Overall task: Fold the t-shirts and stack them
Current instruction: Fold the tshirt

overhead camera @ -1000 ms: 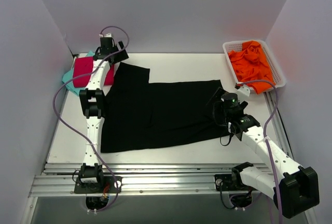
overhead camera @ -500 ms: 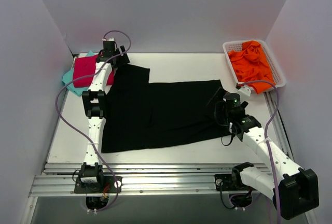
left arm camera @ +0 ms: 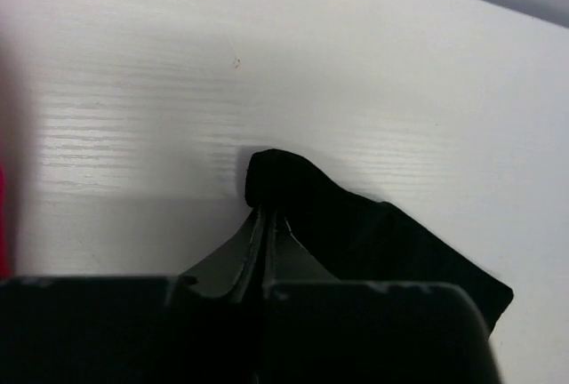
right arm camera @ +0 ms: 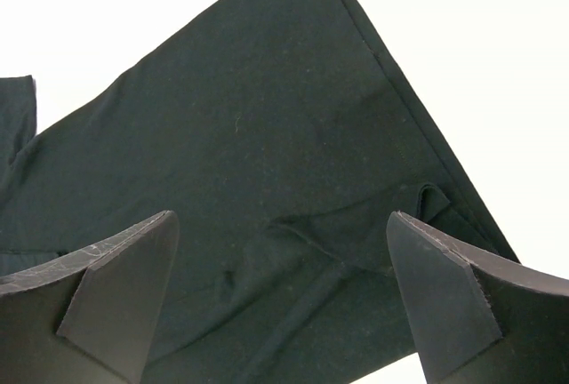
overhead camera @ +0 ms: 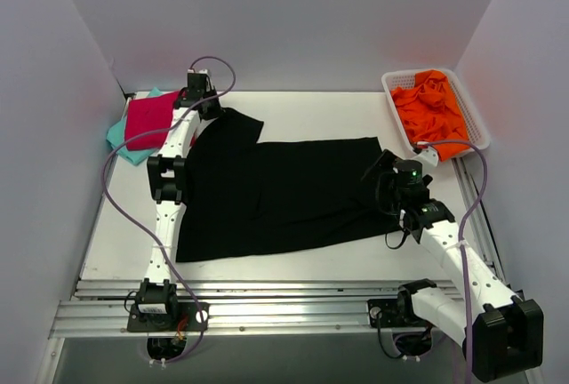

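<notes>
I see black shirt (overhead camera: 284,193) flat on table (overhead camera: 311,108), long axis left-right, sleeve pointing at far-left corner. Pink shirt (overhead camera: 147,119) lies on teal shirt (overhead camera: 120,140) near that corner. Left gripper (left arm camera: 267,220) pinched tight on sleeve tip. Right gripper (right arm camera: 280,233) spread wide over shirt's right edge, gripping nothing.

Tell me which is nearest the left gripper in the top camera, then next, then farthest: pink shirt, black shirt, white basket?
1. Black t-shirt: its back-left corner is pinched in the left gripper.
2. Magenta-pink t-shirt: just to the gripper's left.
3. White basket: far across, at the back right.
</notes>
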You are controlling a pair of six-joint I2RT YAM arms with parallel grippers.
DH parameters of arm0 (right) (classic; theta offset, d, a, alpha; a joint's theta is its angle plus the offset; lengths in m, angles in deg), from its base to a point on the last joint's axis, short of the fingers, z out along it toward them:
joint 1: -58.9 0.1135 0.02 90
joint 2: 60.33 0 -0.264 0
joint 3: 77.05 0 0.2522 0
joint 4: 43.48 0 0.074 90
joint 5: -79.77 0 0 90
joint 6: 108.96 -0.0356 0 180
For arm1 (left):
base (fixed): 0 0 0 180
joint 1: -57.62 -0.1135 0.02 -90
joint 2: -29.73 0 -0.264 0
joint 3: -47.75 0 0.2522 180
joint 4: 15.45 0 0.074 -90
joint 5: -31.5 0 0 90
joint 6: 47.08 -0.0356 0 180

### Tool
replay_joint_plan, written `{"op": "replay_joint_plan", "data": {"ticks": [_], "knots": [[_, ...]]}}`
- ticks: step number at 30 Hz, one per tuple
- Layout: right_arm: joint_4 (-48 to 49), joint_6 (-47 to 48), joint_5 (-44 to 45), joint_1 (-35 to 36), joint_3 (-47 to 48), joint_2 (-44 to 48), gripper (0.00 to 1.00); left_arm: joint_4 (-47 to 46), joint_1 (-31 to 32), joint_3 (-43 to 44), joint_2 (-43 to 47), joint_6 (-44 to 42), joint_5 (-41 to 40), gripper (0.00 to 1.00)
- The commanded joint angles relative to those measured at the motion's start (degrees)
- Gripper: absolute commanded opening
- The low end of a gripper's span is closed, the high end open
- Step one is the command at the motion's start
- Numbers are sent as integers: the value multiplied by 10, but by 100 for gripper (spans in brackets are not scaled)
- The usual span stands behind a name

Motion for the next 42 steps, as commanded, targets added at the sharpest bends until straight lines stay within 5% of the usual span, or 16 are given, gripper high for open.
{"op": "replay_joint_plan", "data": {"ticks": [1, 6, 13, 28, 42], "knots": [[20, 11, -11, -3, -5, -6, 99, 19, -5, 13, -8, -5, 3, 2], [30, 12, -9, -3, -10, -27, 99, -29, -12, -58, 32, -3, 54, 2], [45, 8, -2, -3, 20, -81, 99, -164, -17, -267, 194, 2, 73, 2], [60, 9, 111, -40, 336, -469, 98, -342, -18, -552, 373, 63, 146, 2], [33, 15, 116, -55, 530, -674, 97, -450, -18, -727, 466, 94, 158, 2]]}}
